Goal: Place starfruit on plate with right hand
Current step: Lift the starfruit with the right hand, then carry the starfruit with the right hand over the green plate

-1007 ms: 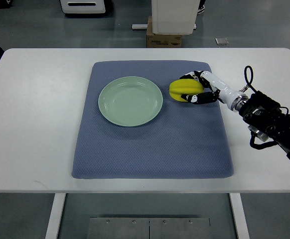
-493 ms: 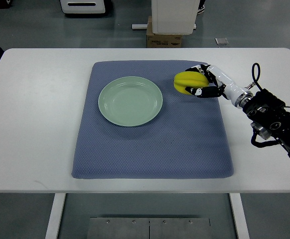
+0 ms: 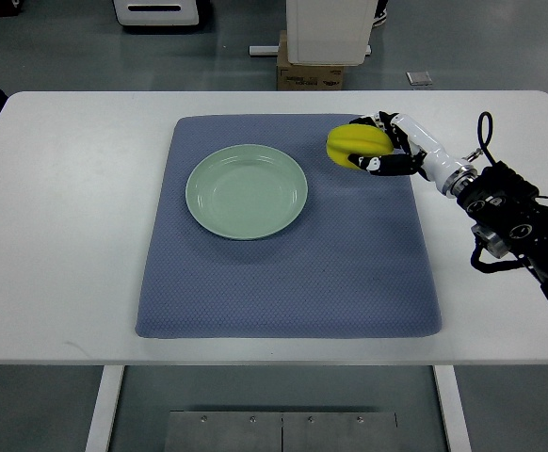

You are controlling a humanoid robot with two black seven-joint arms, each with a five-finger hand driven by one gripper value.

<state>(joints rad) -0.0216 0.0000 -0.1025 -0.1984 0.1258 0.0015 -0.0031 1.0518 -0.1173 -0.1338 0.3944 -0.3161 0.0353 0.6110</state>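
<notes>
A yellow starfruit (image 3: 356,146) is held above the mat's far right part, with my right hand (image 3: 376,148) shut on it, black fingertips wrapped around its right side. The white forearm and black wrist run off to the right edge. A pale green plate (image 3: 247,191) lies empty on the blue mat, to the left of the fruit and a short gap away. The left arm does not show.
A blue-grey mat (image 3: 283,273) covers the middle of the white table (image 3: 67,235). Beyond the far edge stand a cardboard box (image 3: 310,75) and a white machine base on the grey floor.
The right hand has lifted the starfruit off the mat and carried it slightly up-picture, away from me; over the last half second it shifted a little further.
</notes>
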